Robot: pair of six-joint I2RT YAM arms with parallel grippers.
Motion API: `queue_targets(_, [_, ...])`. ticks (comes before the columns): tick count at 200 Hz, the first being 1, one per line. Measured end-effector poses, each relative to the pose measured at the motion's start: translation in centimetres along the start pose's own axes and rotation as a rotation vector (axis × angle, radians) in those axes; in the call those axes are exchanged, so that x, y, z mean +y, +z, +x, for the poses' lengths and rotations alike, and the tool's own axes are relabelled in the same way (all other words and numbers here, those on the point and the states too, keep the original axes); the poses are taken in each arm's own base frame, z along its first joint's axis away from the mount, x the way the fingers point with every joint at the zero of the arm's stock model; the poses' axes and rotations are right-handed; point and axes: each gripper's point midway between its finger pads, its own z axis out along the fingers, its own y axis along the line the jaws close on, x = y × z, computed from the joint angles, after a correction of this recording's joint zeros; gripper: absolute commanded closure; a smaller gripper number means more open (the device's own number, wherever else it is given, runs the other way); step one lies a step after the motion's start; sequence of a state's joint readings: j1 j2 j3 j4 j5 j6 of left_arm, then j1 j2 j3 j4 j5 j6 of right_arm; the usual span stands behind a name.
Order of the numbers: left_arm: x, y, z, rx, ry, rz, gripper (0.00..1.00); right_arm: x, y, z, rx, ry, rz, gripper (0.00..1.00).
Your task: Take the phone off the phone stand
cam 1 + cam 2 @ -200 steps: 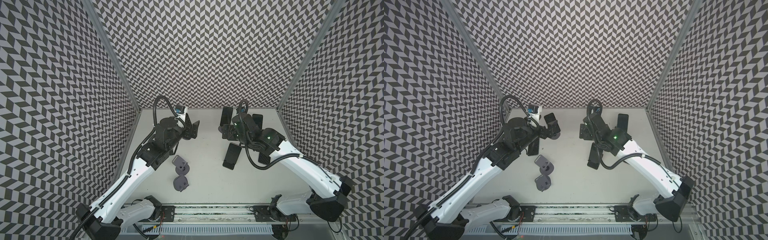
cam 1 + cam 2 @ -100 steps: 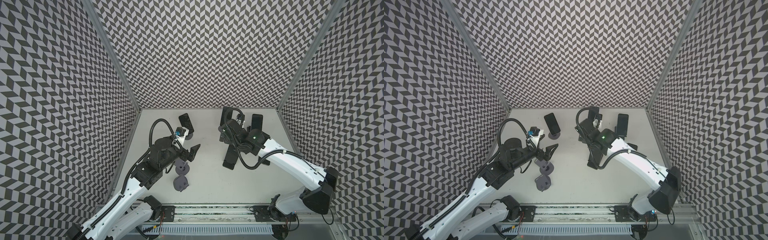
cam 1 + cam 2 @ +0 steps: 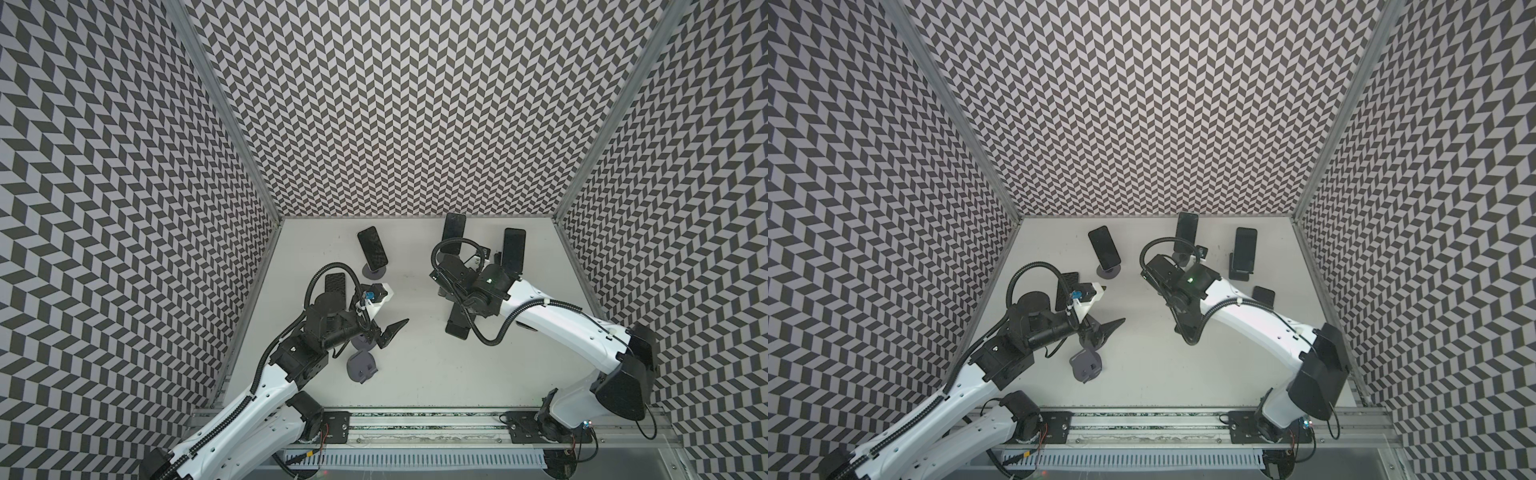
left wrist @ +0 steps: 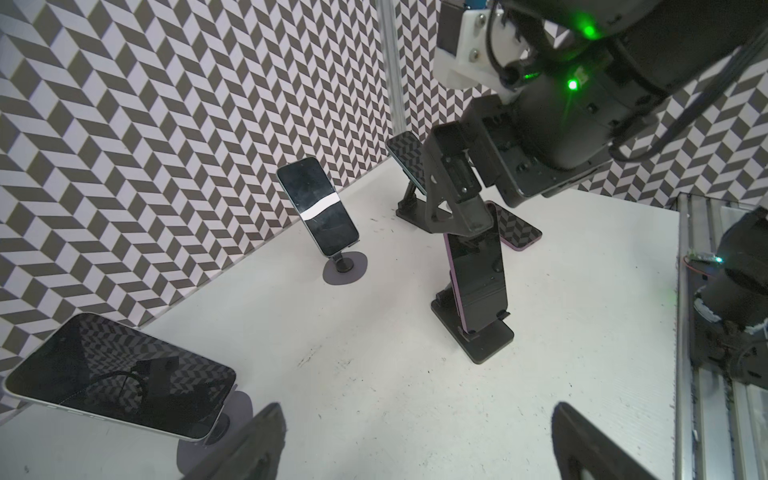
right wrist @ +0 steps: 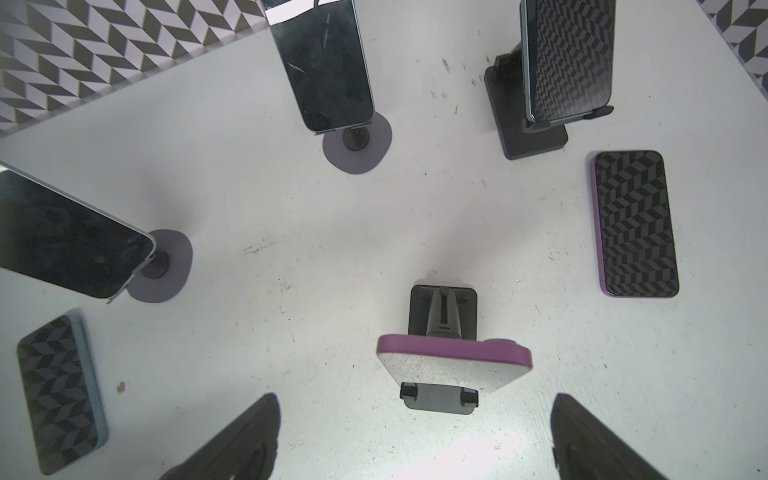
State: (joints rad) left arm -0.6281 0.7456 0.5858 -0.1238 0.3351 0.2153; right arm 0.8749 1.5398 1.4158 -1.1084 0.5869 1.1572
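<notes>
Retreating from the back, left gripper and right gripper gape empty; purple phone, centre-right, stays on stand.

Three tall walls papered in a grey-and-white chevron pattern enclose a white tabletop, meeting at bare aluminium corner posts. The surface (scuffed with small dark marks) is evenly lit, with only soft shadows, in both top views.
</notes>
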Motion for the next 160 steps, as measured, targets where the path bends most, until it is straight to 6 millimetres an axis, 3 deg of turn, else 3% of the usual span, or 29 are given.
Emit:
queue_targets(54, [-1.3, -0.4, 3.5, 0.011, 0.031, 0.028, 0.0, -0.3, 0.9, 0.6, 0.005, -0.009, 0.037, 0.0])
queue_targets(160, [-1.4, -1.0, 2.7, -0.026, 0.038, 0.019, 0.0, -1.6, 2.9, 1.7, -0.023, -0.026, 0.095, 0.0])
